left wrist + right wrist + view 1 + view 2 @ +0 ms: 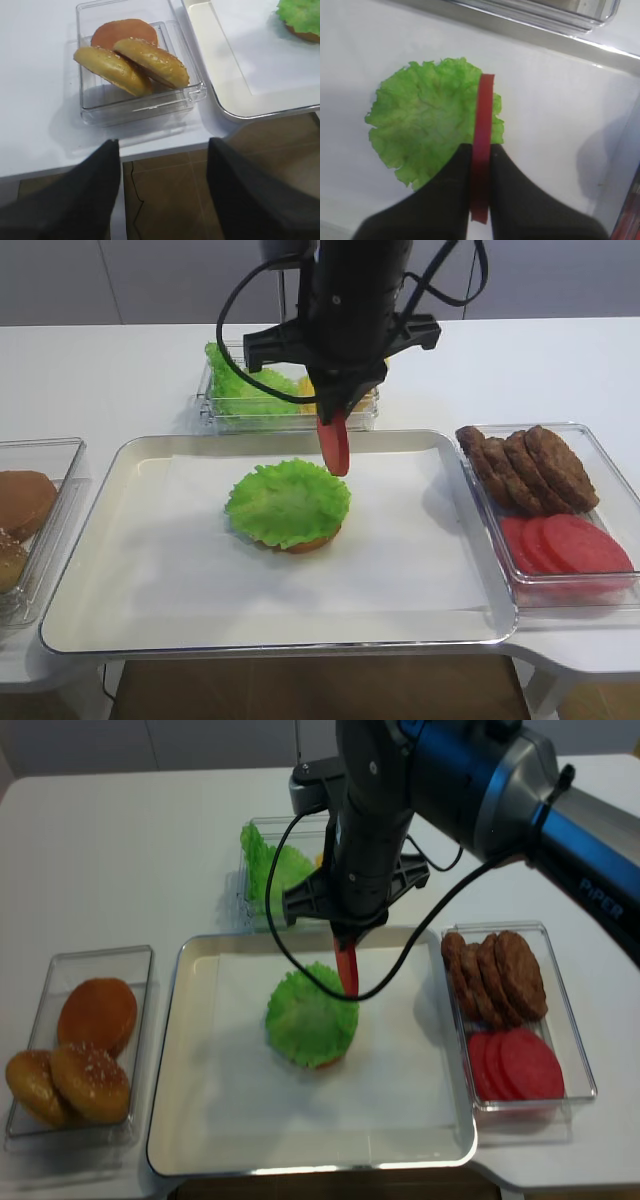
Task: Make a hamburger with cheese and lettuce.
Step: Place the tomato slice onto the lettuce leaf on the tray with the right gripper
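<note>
Right claw (pixel 480 165) clamped on a red slice (pixel 482 165), held on edge, hanging above the tray (pixel 130 455) just beside the lettuce's far right rim. Lettuce (pixel 288 502) sits mid-tray on a bun half (pixel 312 542) – bun only peeks out at the near edge. More lettuce (pixel 236 387) and a bit of yellow, probably the cheese (pixel 306 389), in the clear box behind the tray. Patties (pixel 530 470) and more red slices (pixel 570 544) in the box right of the tray; buns (pixel 132 60) in the box left of it. Left claw (pixel 162 165) hangs past the worktop (pixel 35 100) edge near the bun box – fingers spread, nothing between them.
</note>
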Available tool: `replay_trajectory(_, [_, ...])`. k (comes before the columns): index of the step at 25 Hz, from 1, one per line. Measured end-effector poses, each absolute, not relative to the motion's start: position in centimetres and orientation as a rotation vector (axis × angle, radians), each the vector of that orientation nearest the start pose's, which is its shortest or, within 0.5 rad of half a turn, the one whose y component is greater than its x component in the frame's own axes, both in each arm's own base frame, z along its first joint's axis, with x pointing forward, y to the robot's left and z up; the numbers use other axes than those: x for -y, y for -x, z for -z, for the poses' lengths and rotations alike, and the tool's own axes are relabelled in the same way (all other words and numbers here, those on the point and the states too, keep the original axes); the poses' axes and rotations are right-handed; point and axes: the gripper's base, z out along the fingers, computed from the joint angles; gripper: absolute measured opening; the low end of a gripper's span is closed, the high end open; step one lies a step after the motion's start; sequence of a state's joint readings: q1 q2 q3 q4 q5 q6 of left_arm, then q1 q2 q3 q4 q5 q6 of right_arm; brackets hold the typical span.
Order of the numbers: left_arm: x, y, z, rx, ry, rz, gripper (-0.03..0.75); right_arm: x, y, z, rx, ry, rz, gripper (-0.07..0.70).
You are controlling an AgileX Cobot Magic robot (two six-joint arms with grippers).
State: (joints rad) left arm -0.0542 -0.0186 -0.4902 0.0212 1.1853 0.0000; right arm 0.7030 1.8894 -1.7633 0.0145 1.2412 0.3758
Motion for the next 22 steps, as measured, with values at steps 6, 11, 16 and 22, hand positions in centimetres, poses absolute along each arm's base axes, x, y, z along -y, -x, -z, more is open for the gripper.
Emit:
replay_trajectory(6, [-0.2, 1.2, -26.5, -2.159, -0.056, 0.005, 0.414, -26.0, -31.2, -29.6, -2.841, 0.47, -0.138, 0.085])
replay_trajectory(11, [-0.2, 1.2, -26.5, -2.159, -0.056, 0.005, 0.414, -26.4, -31.4, -28.5, -2.875, 0.462, -0.145, 0.085])
replay_trajectory(16, [-0.2, 1.2, -26.5, -2.159, -0.056, 0.005, 0.414, -26.8, -31.4, -28.0, -2.904, 0.457, -0.179, 0.085])
replay_trajectory(22, [-0.2, 1.2, -26.5, -2.159, -0.056, 0.005, 0.414, -26.8, -31.4, -28.0, -2.904, 0.452, -0.18, 0.085])
